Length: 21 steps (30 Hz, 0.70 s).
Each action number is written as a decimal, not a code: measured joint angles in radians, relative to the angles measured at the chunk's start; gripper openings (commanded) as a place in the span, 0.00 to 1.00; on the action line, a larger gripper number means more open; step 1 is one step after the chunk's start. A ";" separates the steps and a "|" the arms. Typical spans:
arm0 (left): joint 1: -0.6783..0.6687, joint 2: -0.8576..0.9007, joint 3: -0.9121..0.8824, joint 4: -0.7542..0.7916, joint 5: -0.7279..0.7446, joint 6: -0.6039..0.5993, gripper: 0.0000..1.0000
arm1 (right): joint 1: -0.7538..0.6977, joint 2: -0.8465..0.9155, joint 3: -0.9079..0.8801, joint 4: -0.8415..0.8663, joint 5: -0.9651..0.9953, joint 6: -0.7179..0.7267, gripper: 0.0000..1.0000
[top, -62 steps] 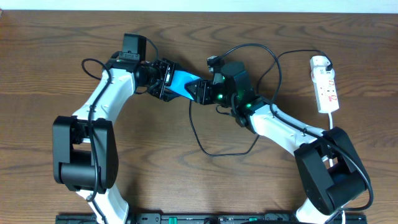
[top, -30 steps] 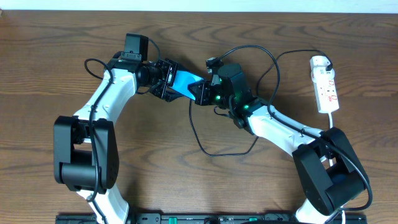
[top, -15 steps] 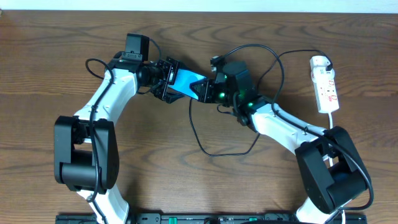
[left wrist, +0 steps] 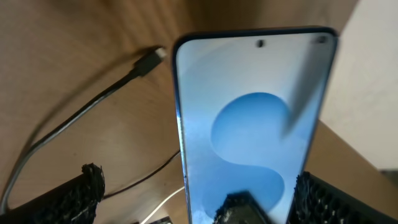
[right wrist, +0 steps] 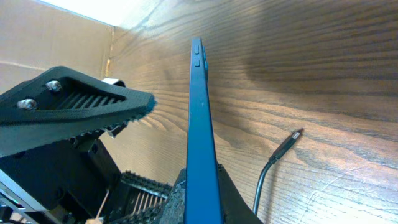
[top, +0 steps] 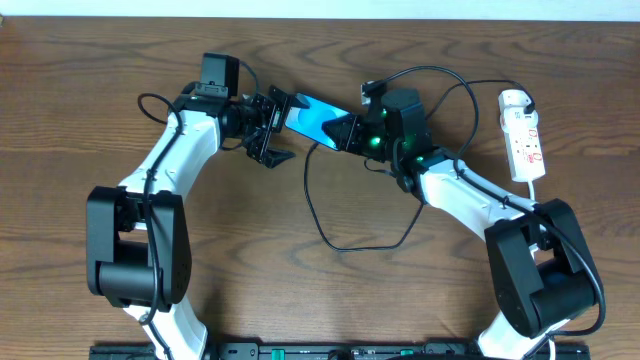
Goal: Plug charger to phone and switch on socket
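The right gripper [top: 348, 132] holds the phone [top: 318, 115] above the table [top: 100, 60], near the middle of the far edge. Its jaws pinch one short end. In the right wrist view the phone [right wrist: 200, 124] stands edge-on and rises out of that grip, with its side buttons towards the top. The screen is lit blue.

The left gripper [top: 282, 127] faces the phone's free end with its jaws spread wide. One finger [top: 276, 100] is just beside the phone's corner and the other [top: 277, 156] is well clear of it. From the left wrist camera the phone [left wrist: 252, 118] sits between the two fingers. I cannot tell whether either pad touches it.

The charger [left wrist: 147, 62] lies on the table, and its plug tip [right wrist: 296, 134] is loose on the wood beside the phone, apart from it. The cable loops over the middle of the table.

The socket [top: 526, 140] lies by the right edge, near the far corner, with its adapter [top: 513, 100] at the far end.
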 measured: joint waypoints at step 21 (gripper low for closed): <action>0.016 0.000 0.002 0.367 0.125 0.200 0.98 | -0.076 0.010 0.000 0.157 -0.087 0.180 0.01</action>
